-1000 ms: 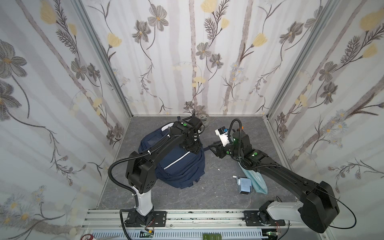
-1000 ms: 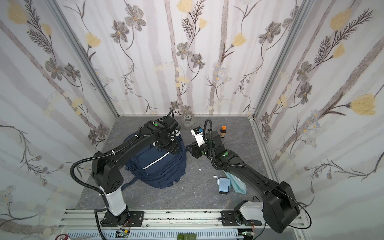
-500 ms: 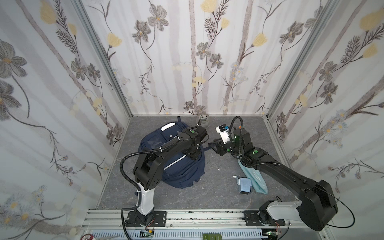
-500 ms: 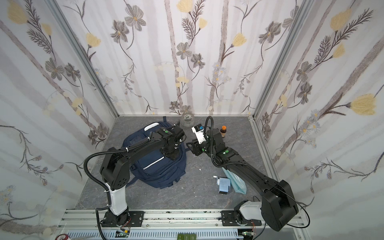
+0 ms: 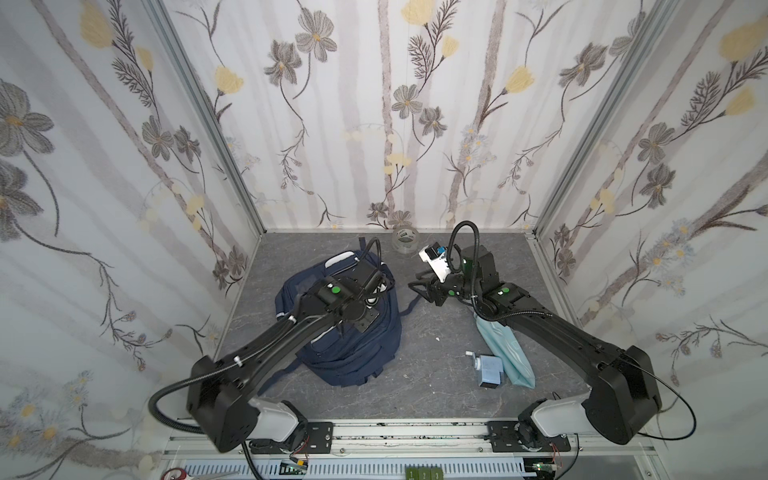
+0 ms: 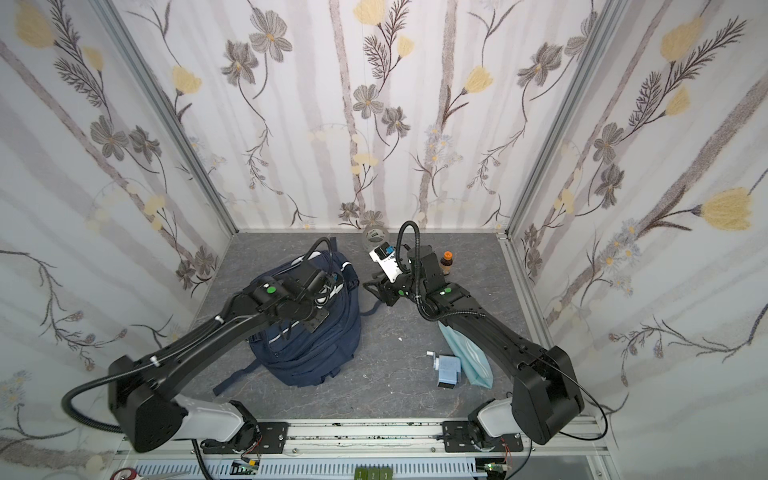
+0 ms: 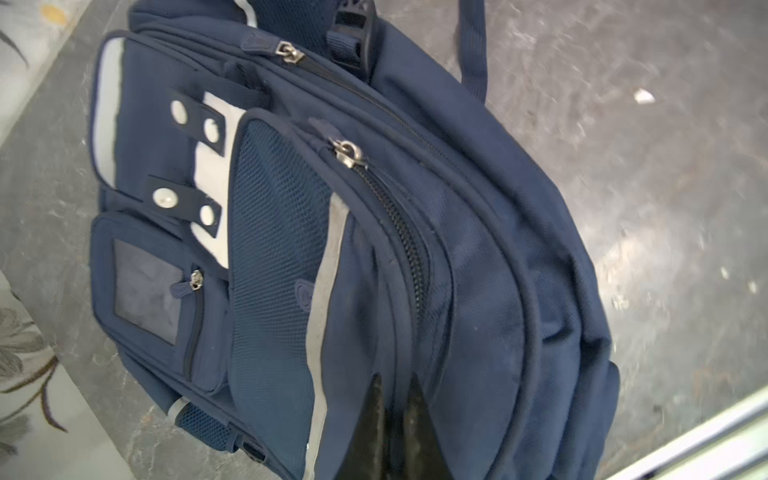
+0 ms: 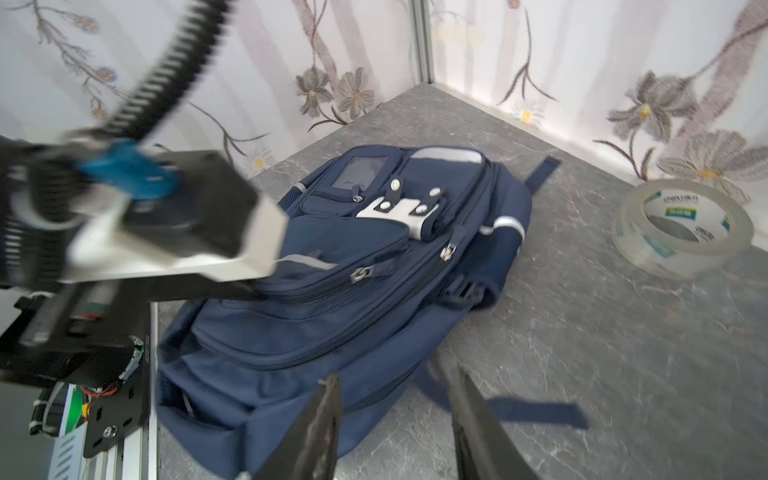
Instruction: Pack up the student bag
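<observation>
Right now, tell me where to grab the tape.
Pinch the tape by its ring wall from straight above, one finger in the hole, one outside. It lies flat, hole up, close to the back wall, so take its near side.

floral-papered walls [image 5: 374, 104] enclose a grey marbled floor [image 5: 436, 374], with pale metal posts [image 5: 212, 124] in the corners.

Navy blue all over the student bag [image 5: 361, 353], with white patches and white snaps up front, pale grey stripe trim and silver zip pulls. Under it, a grey marbled desk [image 5: 436, 386]. Right of the bag: a teal pouch [image 5: 505, 353] and a light blue box [image 5: 490, 371]. Behind the bag, a clear tape roll [image 8: 640, 249] with a green-and-white label. And the walls [image 5: 374, 104]: white, grey-striped, with grey and yellow flowers.
</observation>
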`<state>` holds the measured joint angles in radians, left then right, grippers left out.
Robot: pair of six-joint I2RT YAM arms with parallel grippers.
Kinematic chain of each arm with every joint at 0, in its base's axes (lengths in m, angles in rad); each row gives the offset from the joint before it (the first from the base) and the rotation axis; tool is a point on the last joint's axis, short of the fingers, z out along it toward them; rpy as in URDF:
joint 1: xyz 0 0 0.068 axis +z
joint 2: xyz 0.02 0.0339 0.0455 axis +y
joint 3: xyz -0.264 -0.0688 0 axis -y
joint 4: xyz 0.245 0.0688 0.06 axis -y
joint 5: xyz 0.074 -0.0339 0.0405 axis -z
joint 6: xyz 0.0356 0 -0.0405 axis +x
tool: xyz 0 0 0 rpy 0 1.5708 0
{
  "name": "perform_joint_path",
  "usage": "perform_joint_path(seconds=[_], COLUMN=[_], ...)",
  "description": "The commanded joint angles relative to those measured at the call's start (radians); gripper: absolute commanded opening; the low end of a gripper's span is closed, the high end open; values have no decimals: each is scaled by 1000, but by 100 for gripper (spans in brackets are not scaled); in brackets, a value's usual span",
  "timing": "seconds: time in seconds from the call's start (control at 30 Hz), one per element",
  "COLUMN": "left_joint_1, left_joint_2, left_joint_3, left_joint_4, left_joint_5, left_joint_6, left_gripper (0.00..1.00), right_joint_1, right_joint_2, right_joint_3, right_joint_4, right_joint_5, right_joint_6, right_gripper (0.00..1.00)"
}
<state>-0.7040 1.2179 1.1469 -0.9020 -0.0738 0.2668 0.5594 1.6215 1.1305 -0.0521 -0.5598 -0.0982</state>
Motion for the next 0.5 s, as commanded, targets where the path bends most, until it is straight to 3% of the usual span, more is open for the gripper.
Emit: perform_joint_path(seconds=[0.0, 0.13, 0.33, 0.47], left_joint_1=[5, 18, 29, 30], left_joint_2=[-201, -369, -359, -362], left_joint_3=[-139, -243, -251, -253], left_joint_4=[185, 225, 225, 225], left_joint_5=[72, 84, 84, 84], left_joint_6=[233, 302, 302, 302], left_gripper=[0, 0, 0, 0], right_joint_1=[-3, -3, 14, 57], right_joint_2=[83, 205, 380, 423], right_joint_3=[73, 197, 401, 409], right_joint_4=[-51, -149, -419, -482], right_joint_5=[-136, -239, -309, -259], right_joint_6=[-216, -369, -595, -740], right_gripper=[43, 43, 43, 50])
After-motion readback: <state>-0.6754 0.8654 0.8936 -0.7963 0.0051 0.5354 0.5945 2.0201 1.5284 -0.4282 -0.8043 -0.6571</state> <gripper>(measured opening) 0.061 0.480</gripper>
